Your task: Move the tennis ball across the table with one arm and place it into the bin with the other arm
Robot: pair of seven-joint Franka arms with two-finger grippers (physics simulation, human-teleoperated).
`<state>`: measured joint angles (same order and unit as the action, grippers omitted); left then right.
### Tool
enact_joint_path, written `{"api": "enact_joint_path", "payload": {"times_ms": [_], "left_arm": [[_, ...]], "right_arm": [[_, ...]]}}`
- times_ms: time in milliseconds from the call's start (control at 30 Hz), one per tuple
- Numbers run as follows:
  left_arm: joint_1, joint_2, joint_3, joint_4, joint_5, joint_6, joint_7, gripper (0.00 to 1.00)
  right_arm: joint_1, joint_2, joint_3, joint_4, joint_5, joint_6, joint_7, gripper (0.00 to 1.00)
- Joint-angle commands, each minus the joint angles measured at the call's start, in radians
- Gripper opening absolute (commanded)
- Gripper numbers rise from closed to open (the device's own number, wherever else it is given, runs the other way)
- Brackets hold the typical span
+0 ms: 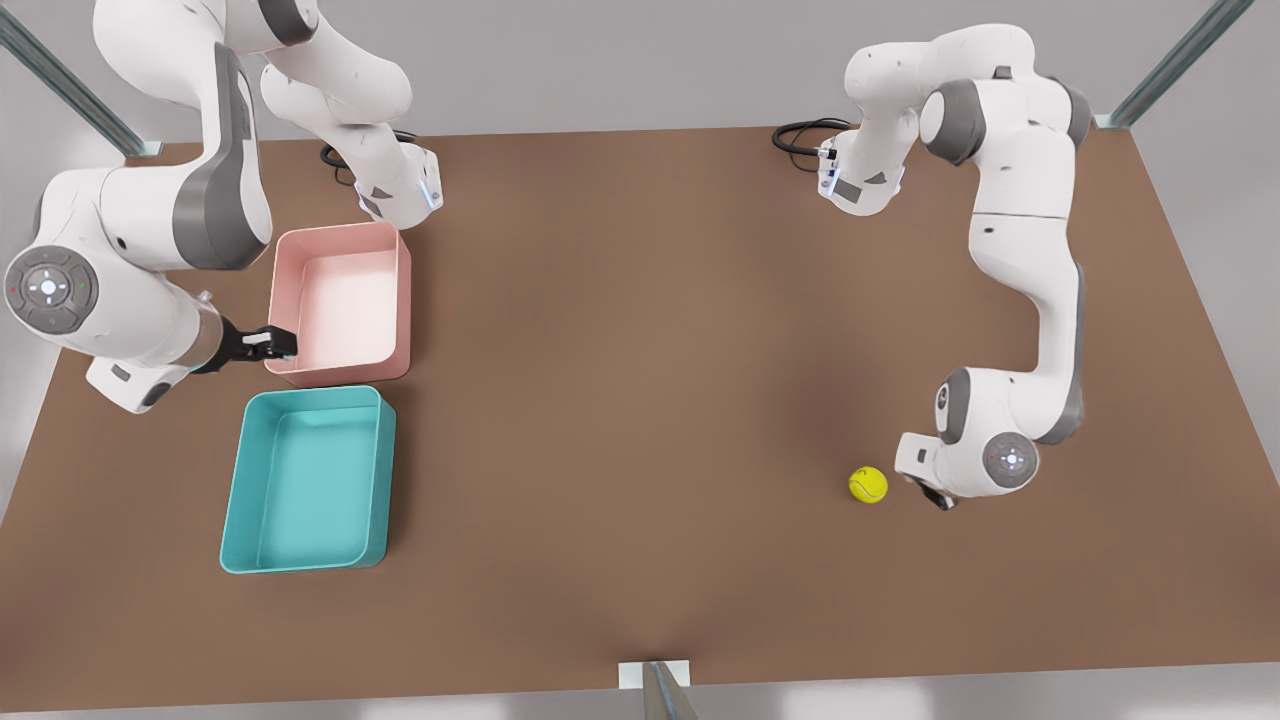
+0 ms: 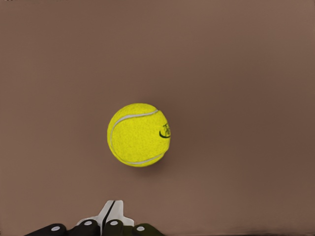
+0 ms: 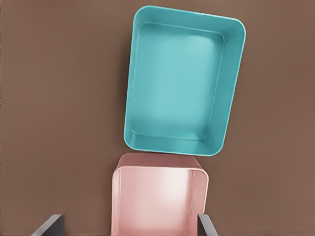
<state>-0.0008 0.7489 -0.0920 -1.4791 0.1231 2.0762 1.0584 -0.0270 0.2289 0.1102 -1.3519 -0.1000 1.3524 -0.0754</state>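
Now you see the tennis ball (image 1: 868, 484) just beside your closed left hand (image 1: 940, 497); the right hand (image 1: 283, 343) waits open over the pink tub (image 1: 340, 300).

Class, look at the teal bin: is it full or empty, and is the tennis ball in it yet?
Empty. The teal bin shows only its bare floor; the tennis ball lies across the table.

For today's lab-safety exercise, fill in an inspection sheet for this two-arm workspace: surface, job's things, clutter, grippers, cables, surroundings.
Surface: brown table, flat, bare in the middle.
Job's things: tennis ball on the table; teal bin empty, across the table from it.
Clutter: pink tub, empty, next to the teal bin.
Grippers: left gripper shut, close beside the ball; right gripper open, above the pink tub's rim.
Cables: black loops at both arm bases.
Surroundings: metal frame struts, grey walls.
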Motion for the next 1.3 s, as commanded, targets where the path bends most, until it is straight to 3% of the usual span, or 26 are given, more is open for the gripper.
{"api": "enact_joint_path", "payload": {"times_ms": [0,500,700,767,867,933,1233,1267], "left_arm": [[0.002,0.004,0.000,-0.027,0.052,0.091,0.683,0.21],[-0.008,0.058,0.000,-0.032,0.059,0.153,0.612,0.21],[-0.182,0.052,0.005,-0.041,0.052,0.150,0.207,0.21],[-0.257,0.047,-0.005,-0.040,-0.013,0.153,-0.067,0.21],[-0.239,0.030,-0.005,-0.036,-0.092,0.148,-0.067,0.21],[-0.196,0.026,-0.003,-0.035,-0.352,0.136,-0.156,0.21],[-0.245,-0.065,0.100,-0.029,-0.341,-0.004,-0.196,0.21],[-0.252,-0.126,0.141,-0.024,-0.336,-0.102,-0.238,0.21]], "right_arm": [[-0.001,0.001,0.000,0.000,0.016,-0.012,-0.018,1.00],[-0.001,0.009,-0.001,-0.001,0.036,-0.013,-0.030,1.00],[-0.001,0.012,-0.001,-0.001,0.036,-0.013,-0.030,1.00],[-0.001,0.013,0.000,0.000,0.036,-0.013,-0.030,1.00],[-0.001,0.017,-0.001,0.000,0.036,-0.013,-0.032,1.00],[-0.001,0.017,-0.001,0.000,0.036,-0.013,-0.032,1.00],[-0.002,0.017,-0.001,0.000,0.037,-0.013,-0.032,1.00],[-0.002,0.017,-0.001,0.000,0.039,-0.013,-0.030,1.00]]}}
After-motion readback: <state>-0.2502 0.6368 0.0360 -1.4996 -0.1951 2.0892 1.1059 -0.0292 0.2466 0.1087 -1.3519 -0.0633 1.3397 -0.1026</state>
